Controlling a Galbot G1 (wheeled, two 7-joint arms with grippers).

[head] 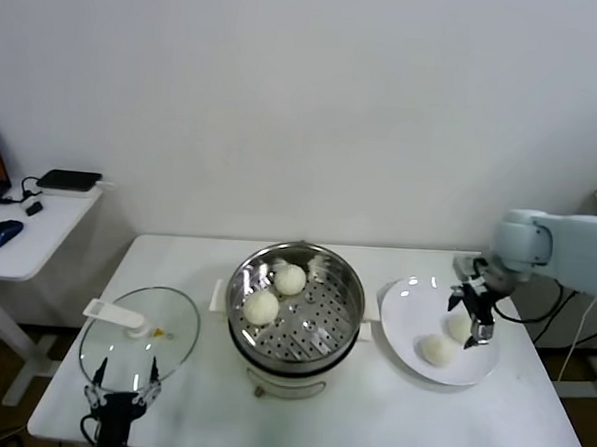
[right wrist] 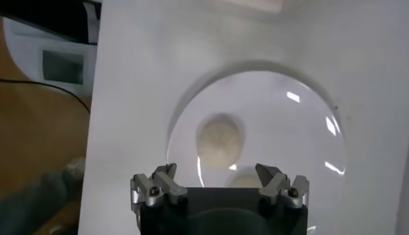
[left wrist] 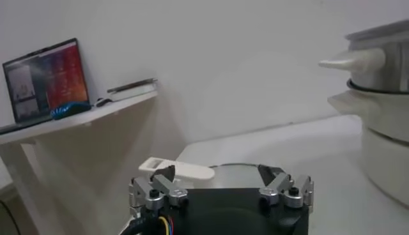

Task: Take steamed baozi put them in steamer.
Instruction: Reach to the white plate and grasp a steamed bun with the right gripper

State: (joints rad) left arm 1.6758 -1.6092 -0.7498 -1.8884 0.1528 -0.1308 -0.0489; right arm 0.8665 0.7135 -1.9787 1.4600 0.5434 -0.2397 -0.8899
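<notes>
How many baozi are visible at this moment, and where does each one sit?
4. Two baozi lie on the perforated tray in the steamer: one farther back, one nearer. Two lie on the white plate: one nearer, one partly hidden under the open right hand.

steamer (head: pixel 294 301) uncovered, lid (head: pixel 138 337) well aside

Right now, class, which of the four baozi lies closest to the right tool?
The plate baozi directly beneath the right tool; its neighbour lies nearer the steamer, whose two sit far off.
</notes>
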